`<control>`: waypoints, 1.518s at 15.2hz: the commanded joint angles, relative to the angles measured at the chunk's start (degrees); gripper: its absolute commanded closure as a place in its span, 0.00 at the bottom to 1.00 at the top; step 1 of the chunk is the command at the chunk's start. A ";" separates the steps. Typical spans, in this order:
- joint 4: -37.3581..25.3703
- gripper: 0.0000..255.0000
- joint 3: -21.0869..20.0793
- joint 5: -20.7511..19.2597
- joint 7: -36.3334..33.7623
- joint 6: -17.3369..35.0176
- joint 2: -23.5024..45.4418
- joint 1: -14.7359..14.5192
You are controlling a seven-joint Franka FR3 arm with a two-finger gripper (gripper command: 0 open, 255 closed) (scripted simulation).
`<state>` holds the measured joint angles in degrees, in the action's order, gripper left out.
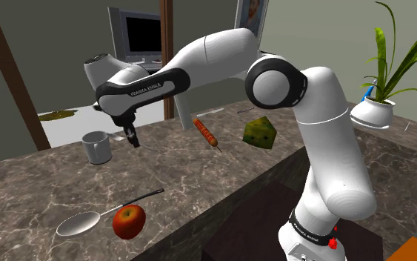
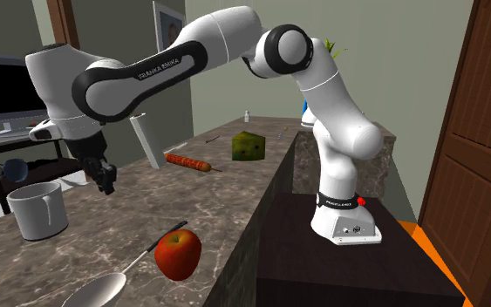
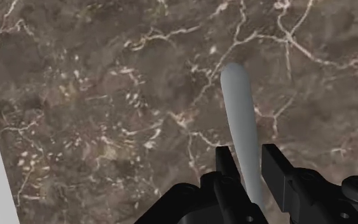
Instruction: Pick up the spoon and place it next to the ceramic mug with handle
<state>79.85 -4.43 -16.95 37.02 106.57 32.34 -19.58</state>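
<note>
Just beside tool, grey mug stands on marble table; spoon lies well apart; whether tool clasps pale rod, cannot tell.

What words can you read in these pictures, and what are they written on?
"FRANKA EMIKA": white letters on the dark part of the robot arm.
White letters on the black band near the arm's bottom: too small to read.
Nothing else here has words I can read.
</note>
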 commanded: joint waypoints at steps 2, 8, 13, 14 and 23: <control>1.20 1.00 0.07 -0.19 -0.44 1.81 0.66 0.06; 2.16 1.00 0.10 -0.40 -0.86 3.37 1.31 0.11; 1.94 0.00 0.10 -0.42 -0.84 3.36 1.52 0.14; 1.71 0.00 0.10 -0.40 -0.79 3.22 1.61 0.14; -3.29 0.00 -0.34 0.15 -0.25 -3.19 0.28 -0.88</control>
<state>77.18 -4.71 -16.86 36.76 104.21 32.71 -20.30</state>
